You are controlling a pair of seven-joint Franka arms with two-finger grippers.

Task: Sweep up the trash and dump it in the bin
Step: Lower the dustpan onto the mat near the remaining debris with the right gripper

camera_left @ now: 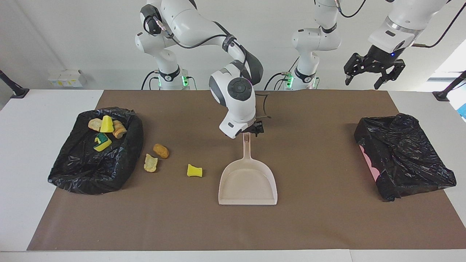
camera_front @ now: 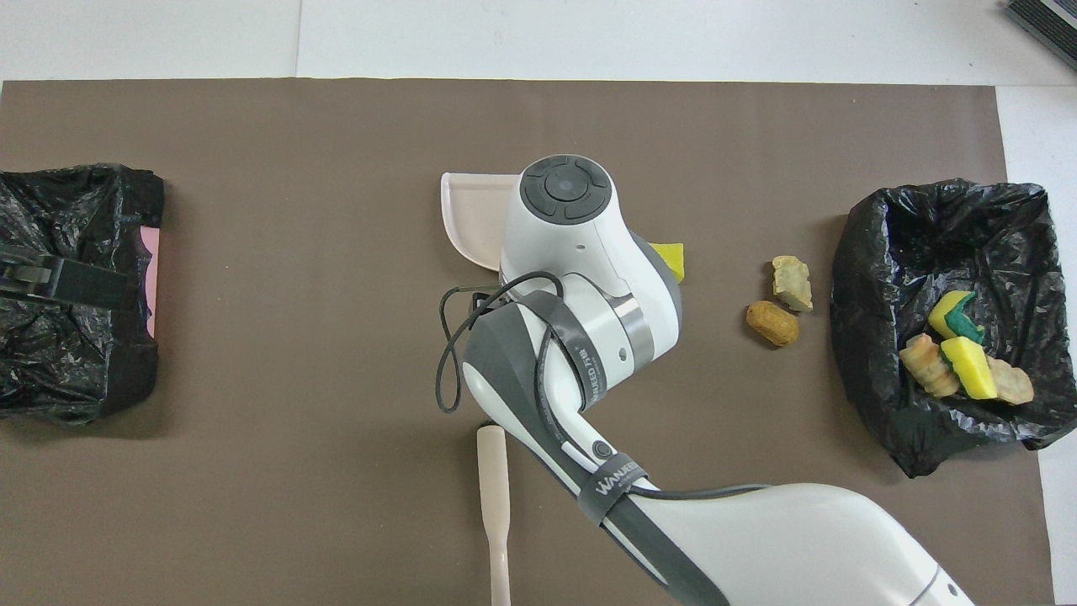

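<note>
Bare mat (camera_left: 313,145) between dustpan (camera_left: 247,182) and empty black bin (camera_left: 404,160), three scraps (camera_left: 194,170) crowding the filled bin (camera_left: 94,153)

Bright, even light from above. My right arm (camera_left: 233,98) throws only a soft shadow on the brown mat (camera_left: 313,218). Glare whitens the window edge. Black bin liner (camera_left: 404,156) glints. Both views sharp.

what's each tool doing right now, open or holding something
Left tool: open, empty, raised over the table edge near the black-bagged bin.
Right tool: open at the beige plastic dustpan handle tip, not gripping it.
</note>
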